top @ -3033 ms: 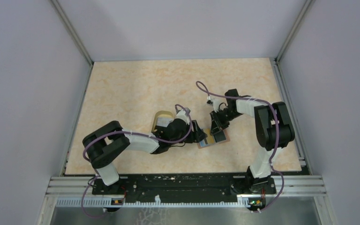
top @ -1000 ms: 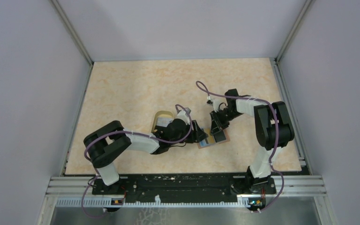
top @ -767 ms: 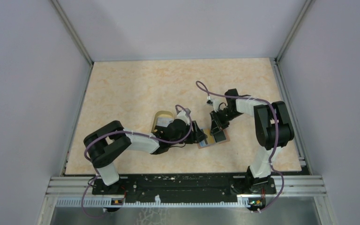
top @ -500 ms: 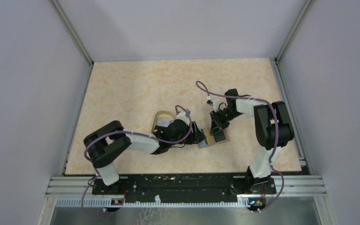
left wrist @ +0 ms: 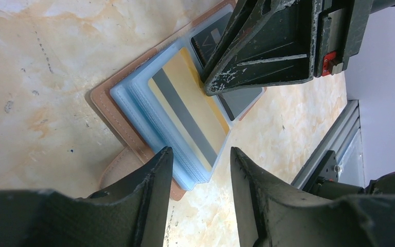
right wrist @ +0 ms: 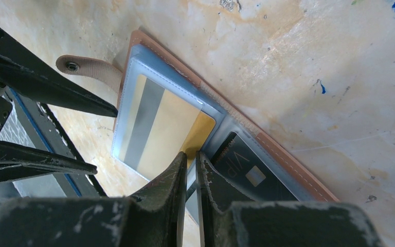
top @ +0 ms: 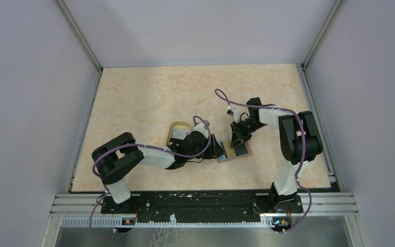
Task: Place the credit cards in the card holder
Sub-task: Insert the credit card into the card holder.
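Right gripper (right wrist: 191,157) clenched near card holder fold, lower centre; yellow card lay upper-left in card holder (right wrist: 283,153); left gripper (left wrist: 200,154) released opposite.

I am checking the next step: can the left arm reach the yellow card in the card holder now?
Probably yes. The left end effector stands open before the yellow card, nothing between; the right end effector, shut, presses only near the fold of the card holder.
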